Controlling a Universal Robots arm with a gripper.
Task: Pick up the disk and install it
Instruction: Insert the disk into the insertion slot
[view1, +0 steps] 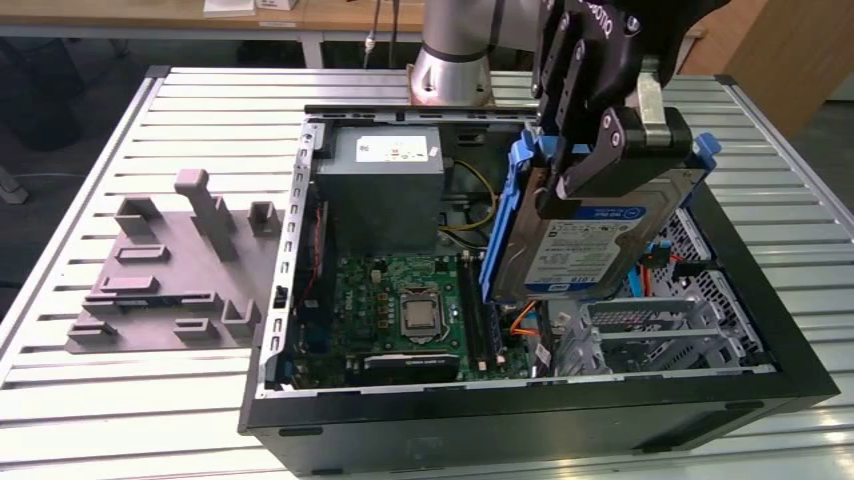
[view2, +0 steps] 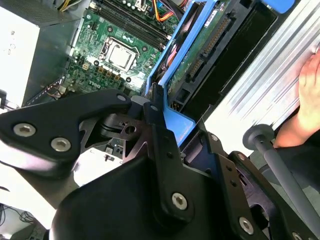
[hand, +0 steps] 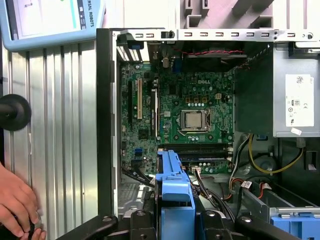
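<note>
My jaws clamp the disk (view1: 587, 245) (blue bracket and all). My gripper (view1: 621, 160) holds it tilted above the open case (view1: 507, 425).

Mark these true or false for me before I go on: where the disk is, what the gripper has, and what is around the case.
1. The gripper is clamped on the disk over the open computer case. True.
2. The disk lies flat. False: it hangs steeply tilted in the gripper.
3. A hand rests on the slatted table beside the case. True.
4. The grey fixture plate sits inside the case. False: it lies on the table outside the case, at the exterior view's left.
5. A cooler covers the processor. False: the processor is bare.
</note>
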